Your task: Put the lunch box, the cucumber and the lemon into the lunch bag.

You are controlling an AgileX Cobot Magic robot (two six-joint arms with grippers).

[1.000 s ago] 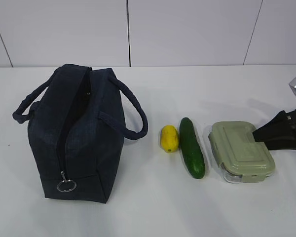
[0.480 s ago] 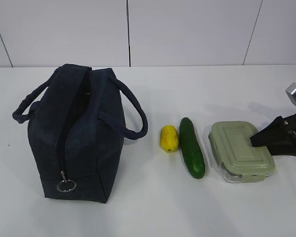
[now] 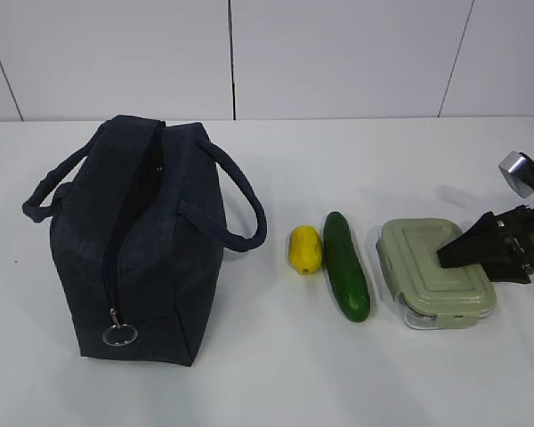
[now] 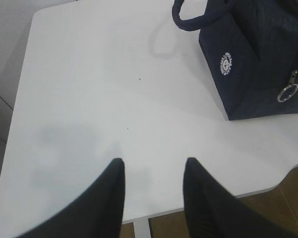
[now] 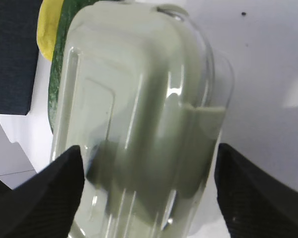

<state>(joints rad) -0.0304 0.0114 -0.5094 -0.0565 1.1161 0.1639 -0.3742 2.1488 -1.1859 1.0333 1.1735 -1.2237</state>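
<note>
My right gripper [image 3: 447,256] hangs over the lunch box [image 3: 432,267] with its fingers [image 5: 44,198] spread wide, one over the lid and the other outside its right-hand edge, grasping nothing; in my right wrist view the box fills the gap between them, its long axis running from 6 toward 12 o'clock, the far end rounded. In the exterior view the box sits on the white table [image 3: 338,374] at about 3 o'clock from the middle, its long axis running from 11 toward 5 o'clock; the pale green lid is snapped on. Just beside it, at its 9 o'clock, lies the cucumber [image 3: 345,265], long axis parallel to the box's, one end away from the camera and the other toward it; the lemon [image 3: 305,250] lies just beside the cucumber's far half, at its 9 o'clock, upright along the same line. The lunch bag [image 3: 138,249] stands well apart at 9 o'clock, zipper ring toward the camera. My left gripper [image 4: 151,183] hovers over bare table with its fingers partly parted, holding nothing; the bag lies at its 2 o'clock.
</note>
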